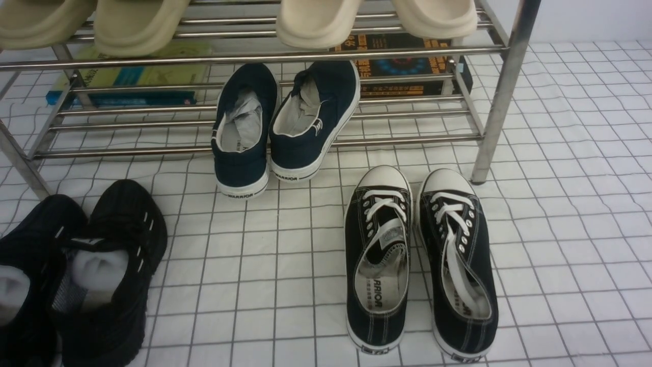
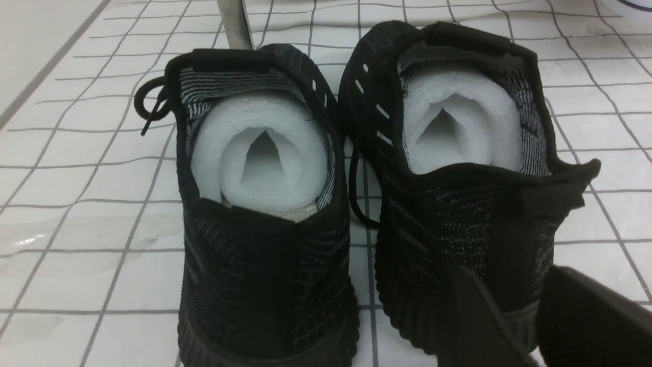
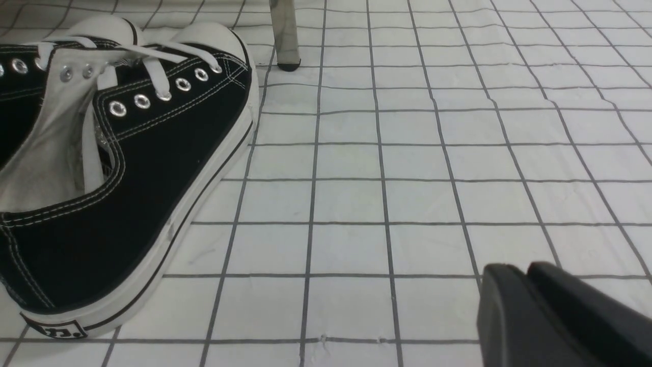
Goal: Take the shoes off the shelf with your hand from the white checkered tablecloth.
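The pair of black canvas sneakers with white toe caps and white laces stands side by side on the white checkered tablecloth, toes towards the chrome shelf, just in front of its right leg. Neither gripper shows in the front view. In the right wrist view, one canvas sneaker lies to the side of my right gripper, which is shut, empty and apart from it, low over the cloth. My left gripper has its jaws slightly apart, close behind the heel of a black mesh sneaker.
Two navy slip-ons lean with toes on the shelf's lower tier and heels on the cloth. The black mesh pair stands at front left, stuffed with white foam. Beige slippers sit on the top tier. Books lie behind the shelf.
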Robot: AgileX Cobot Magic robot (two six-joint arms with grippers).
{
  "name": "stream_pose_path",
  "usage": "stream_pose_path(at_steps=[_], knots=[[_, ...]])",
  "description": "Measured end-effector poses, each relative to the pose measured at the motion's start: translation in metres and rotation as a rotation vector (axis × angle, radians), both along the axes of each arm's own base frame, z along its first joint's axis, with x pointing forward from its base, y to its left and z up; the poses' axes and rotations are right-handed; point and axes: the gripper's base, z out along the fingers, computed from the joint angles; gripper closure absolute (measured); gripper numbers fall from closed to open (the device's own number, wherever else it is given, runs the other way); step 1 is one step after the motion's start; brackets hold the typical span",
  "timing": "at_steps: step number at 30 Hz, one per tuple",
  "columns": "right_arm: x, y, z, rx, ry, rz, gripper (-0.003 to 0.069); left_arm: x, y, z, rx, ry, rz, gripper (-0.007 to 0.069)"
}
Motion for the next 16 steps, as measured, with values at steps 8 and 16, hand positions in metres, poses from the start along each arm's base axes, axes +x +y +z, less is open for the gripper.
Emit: stream_pose_path(at_steps=[8, 16], knots=[[0.0, 0.0, 0.0, 0.001, 0.0, 0.0, 0.0577, 0.0, 0.0, 0.0, 0.0, 0.0, 0.0, 0.0385], [0.0, 0.0, 0.0, 0.001, 0.0, 0.0, 0.0575, 0.0, 0.0, 0.0, 0.0, 0.0, 0.0, 0.0385]])
